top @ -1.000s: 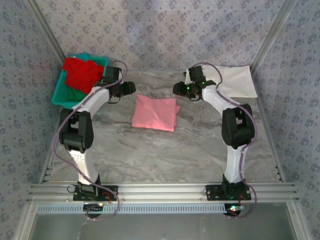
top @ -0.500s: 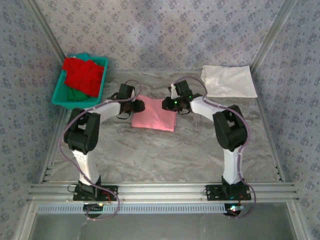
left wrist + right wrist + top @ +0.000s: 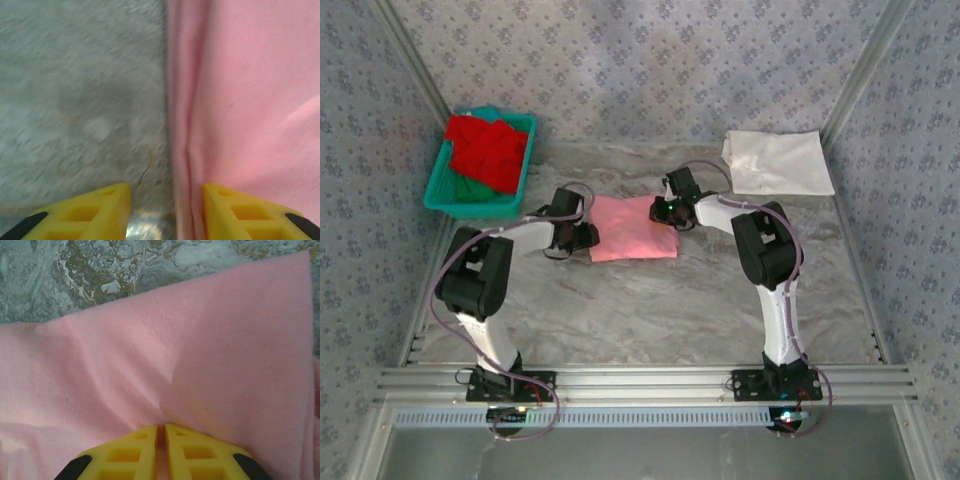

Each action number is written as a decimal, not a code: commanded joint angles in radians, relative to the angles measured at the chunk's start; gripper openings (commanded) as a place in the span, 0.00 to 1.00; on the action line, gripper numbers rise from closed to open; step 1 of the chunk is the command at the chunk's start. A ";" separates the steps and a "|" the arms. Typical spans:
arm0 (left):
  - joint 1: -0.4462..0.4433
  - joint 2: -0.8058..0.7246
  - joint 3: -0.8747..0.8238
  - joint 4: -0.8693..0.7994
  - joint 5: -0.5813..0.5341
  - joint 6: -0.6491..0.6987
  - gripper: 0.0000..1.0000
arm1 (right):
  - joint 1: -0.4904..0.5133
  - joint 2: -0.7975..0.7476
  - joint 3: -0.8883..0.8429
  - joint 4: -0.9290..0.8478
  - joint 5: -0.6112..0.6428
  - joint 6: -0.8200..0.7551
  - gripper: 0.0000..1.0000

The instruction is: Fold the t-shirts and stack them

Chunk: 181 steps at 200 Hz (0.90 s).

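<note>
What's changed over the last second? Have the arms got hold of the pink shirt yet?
Both arms swung down from the far side onto the pink t-shirt. The left gripper now straddles its left edge, fingers open. The right gripper has shut, pinching cloth near the right edge. The white t-shirt and the basket holding the red t-shirt stayed put.

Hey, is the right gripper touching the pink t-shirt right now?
Touching. The right wrist view shows the right gripper, jaws closed, pinching the pink t-shirt, whose cloth puckers toward the pinch.
</note>
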 commanded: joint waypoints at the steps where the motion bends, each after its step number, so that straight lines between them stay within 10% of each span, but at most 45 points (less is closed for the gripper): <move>1: 0.002 -0.084 -0.060 -0.080 -0.062 -0.014 0.44 | -0.008 -0.024 -0.043 -0.038 0.048 0.037 0.16; 72: -0.044 -0.206 0.039 -0.035 -0.092 -0.006 0.46 | -0.022 -0.266 -0.047 -0.104 -0.016 0.015 0.57; 181: -0.092 0.183 0.287 -0.021 -0.061 0.037 0.40 | -0.068 -0.148 -0.018 -0.258 0.056 -0.094 0.70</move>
